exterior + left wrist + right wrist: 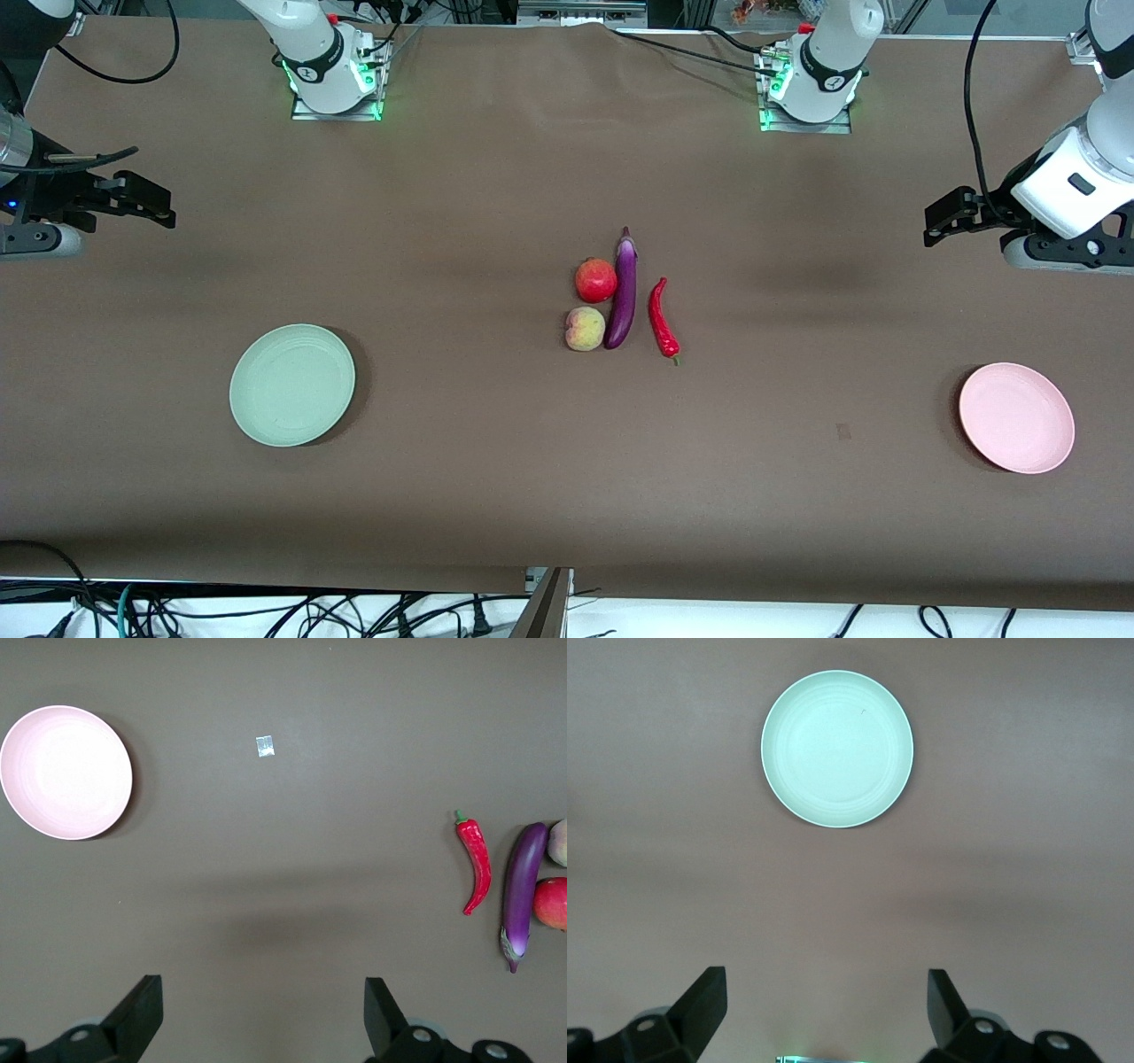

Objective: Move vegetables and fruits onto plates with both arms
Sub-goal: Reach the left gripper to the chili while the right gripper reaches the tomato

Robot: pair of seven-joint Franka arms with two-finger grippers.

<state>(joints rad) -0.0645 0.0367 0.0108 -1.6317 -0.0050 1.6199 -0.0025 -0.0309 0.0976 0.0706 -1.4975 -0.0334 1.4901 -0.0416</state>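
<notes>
Left gripper (pixel 257 1019) hangs wide open over its table end, right gripper (pixel 824 1014) likewise; eggplant (pixel 623 293), chili (pixel 662 320), pomegranate (pixel 595 280) and peach (pixel 585 329) cluster mid-table, green plate (pixel 291 385) and pink plate (pixel 1016 417) sit bare

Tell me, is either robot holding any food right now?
No. The left gripper and right gripper have open, empty jaws; the eggplant and the rest lie on the table.
</notes>
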